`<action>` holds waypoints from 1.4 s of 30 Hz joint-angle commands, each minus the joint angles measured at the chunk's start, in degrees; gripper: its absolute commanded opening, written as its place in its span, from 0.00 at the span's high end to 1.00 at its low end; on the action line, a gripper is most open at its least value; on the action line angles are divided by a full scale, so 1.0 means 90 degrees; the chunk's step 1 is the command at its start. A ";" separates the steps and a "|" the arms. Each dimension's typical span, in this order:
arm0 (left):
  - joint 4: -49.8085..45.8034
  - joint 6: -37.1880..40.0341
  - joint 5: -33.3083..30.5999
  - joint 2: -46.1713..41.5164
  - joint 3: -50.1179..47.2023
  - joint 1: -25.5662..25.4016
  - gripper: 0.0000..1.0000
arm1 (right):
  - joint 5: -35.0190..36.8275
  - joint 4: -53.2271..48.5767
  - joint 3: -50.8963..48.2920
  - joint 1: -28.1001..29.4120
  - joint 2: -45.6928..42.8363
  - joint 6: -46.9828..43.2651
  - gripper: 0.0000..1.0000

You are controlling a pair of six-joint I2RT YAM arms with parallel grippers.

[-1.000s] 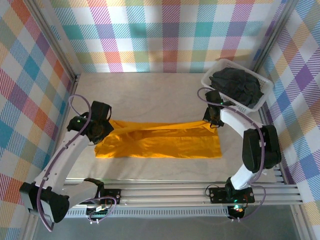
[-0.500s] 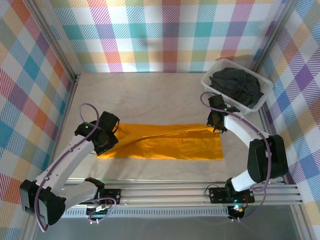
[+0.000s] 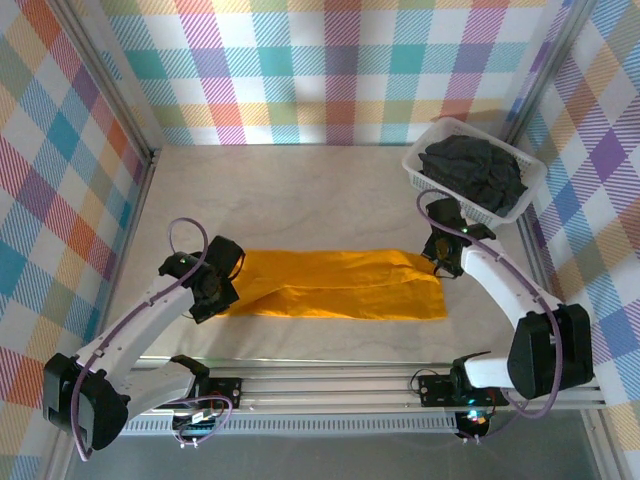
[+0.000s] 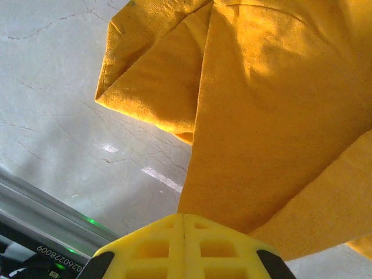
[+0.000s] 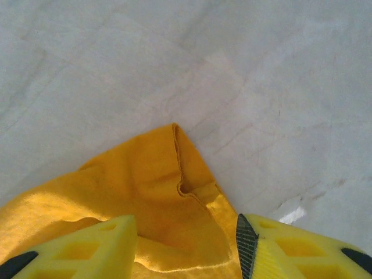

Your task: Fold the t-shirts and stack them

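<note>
T-shirt (image 3: 340,285) between left claw (image 4: 183,218), right claw (image 5: 186,225)

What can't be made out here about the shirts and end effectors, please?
Top view: dark t-shirt crumpled; basket walls hide its lower part.
Top view: left end effector and right end effector hide their own tips.
Left wrist view: orange t-shirt cut off by top and right edges.

A white plastic lattice basket (image 3: 425,139) sits at the far right corner of the pale marbled tabletop (image 3: 300,195), close under checked cloth walls (image 3: 330,70) (pastel plaid all round); aluminium rails (image 3: 330,392) line the near edge.
</note>
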 commanded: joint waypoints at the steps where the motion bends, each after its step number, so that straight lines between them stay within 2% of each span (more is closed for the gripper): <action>1: -0.0027 0.0072 0.0001 0.0024 -0.0062 -0.0080 1.00 | -0.0602 -0.0426 0.0025 -0.0178 0.0327 0.1117 0.49; 5: -0.0036 0.0097 -0.0033 0.0055 0.0027 -0.0082 1.00 | -0.1567 -0.0083 -0.0491 -0.0603 0.0423 0.1998 0.49; 8: -0.0051 0.0135 -0.0081 0.0042 0.0068 -0.0084 1.00 | -0.1833 0.0290 -0.0772 -0.0837 0.0330 0.2138 0.49; 12: -0.0045 0.0172 -0.0045 0.0093 0.0098 -0.0085 1.00 | -0.2348 0.0154 -0.0952 -0.1278 0.0299 0.2469 0.47; 20: 0.0054 0.0174 0.0001 0.0138 0.0141 -0.0084 1.00 | -0.3088 0.0537 -0.1502 -0.1570 -0.0227 0.3955 0.47; 26: 0.0095 0.0174 -0.0004 0.0172 0.0121 -0.0089 1.00 | -0.3418 0.0894 -0.1554 -0.1607 -0.0064 0.4681 0.58; 30: 0.0095 0.0175 -0.0009 0.0147 0.0156 -0.0086 1.00 | -0.3260 0.0813 -0.1430 -0.1618 -0.0015 0.4768 0.74; 32: 0.0071 0.0169 -0.0035 0.0146 0.0192 -0.0084 1.00 | -0.3067 0.0609 -0.1299 -0.1630 -0.0050 0.4712 0.86; 36: 0.0089 0.0235 -0.0210 0.0171 0.0543 -0.0089 1.00 | -0.2682 0.0425 -0.0767 -0.1643 0.0044 0.4131 1.00; 42: 0.0408 0.0833 -0.0549 0.0838 0.2018 0.0139 1.00 | -0.2317 0.0311 0.0613 -0.1638 0.0781 0.2795 1.00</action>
